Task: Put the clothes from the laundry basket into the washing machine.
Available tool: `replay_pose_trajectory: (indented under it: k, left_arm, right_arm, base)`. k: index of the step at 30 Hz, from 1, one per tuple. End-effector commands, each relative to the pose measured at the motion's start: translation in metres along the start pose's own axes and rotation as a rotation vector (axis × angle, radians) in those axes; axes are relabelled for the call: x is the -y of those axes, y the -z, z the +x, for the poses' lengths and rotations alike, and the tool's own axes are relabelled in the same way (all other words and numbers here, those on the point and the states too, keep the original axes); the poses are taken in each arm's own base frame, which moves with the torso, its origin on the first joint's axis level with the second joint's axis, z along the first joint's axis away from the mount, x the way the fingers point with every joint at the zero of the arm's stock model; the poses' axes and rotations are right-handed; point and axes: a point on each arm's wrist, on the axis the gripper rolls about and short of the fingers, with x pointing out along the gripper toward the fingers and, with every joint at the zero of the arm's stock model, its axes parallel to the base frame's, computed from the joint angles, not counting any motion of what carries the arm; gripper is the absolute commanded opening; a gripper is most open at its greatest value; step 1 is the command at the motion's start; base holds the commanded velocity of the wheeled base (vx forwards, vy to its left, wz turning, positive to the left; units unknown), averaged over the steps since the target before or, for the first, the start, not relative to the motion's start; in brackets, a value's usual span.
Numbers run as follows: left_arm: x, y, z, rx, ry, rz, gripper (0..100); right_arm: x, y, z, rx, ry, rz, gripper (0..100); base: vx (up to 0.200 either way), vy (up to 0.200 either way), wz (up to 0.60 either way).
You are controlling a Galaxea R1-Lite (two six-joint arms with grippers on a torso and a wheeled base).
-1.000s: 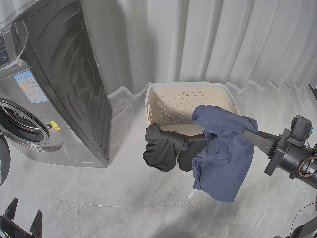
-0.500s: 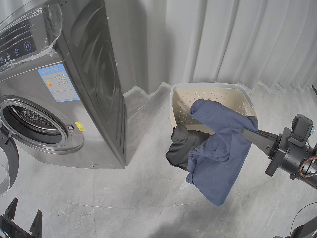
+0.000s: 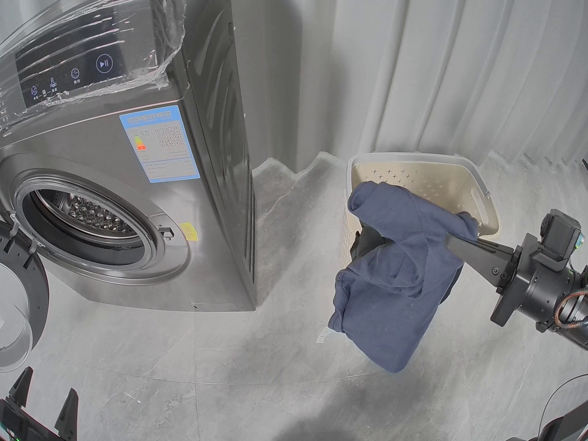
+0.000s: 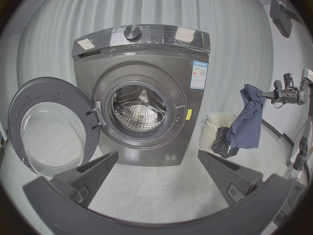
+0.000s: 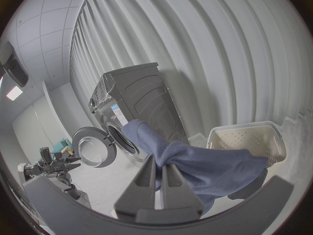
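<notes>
My right gripper [image 3: 463,244] is shut on a blue garment [image 3: 392,283] that hangs in the air in front of the beige laundry basket [image 3: 422,157]. A black garment [image 3: 366,240] drapes over the basket's near side, mostly hidden by the blue one. To the left stands the grey washing machine [image 3: 153,154] with its drum [image 3: 92,228] exposed and its door [image 3: 18,313] swung open. My left gripper [image 3: 43,399] is open and low at the near left, facing the drum [image 4: 140,110]. In the right wrist view the fingers [image 5: 148,173] pinch a fold of the blue garment [image 5: 202,167].
White curtains [image 3: 429,62] hang behind the machine and basket. Grey floor [image 3: 245,350] lies open between the washer front and the basket. The open door [image 4: 52,124] juts out on the machine's left side.
The head camera has turned toward the washing machine, so the whole picture shifted right. The blue garment stays in my right gripper and now covers most of the black one.
</notes>
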Motion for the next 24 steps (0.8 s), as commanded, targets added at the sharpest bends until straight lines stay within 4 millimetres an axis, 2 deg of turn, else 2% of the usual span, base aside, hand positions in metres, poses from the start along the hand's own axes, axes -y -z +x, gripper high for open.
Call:
replay_pose_trajectory:
  k: [1, 14, 20, 24]
  left_arm:
    - [-0.0002, 0.0044, 0.0001, -0.002, 0.001, -0.001, 100]
    - [-0.0002, 0.0044, 0.0001, -0.002, 0.001, -0.002, 100]
    - [-0.0002, 0.0044, 0.0001, -0.002, 0.001, -0.002, 100]
    - [-0.0002, 0.0044, 0.0001, -0.002, 0.001, -0.002, 100]
  right_arm:
    - [0.0005, 0.0014, 0.0017, -0.007, 0.006, 0.000, 0]
    - [0.0031, 0.0011, 0.0044, -0.007, 0.026, 0.007, 0]
    - [0.0030, 0.0008, 0.0045, -0.007, 0.026, 0.007, 0]
    - [0.0032, 0.0015, 0.0047, -0.009, 0.028, 0.007, 0]
  base:
    - [-0.200, 0.000, 0.00]
    - [-0.200, 0.000, 0.00]
    - [0.000, 0.000, 0.00]
    - [0.000, 0.200, 0.00]
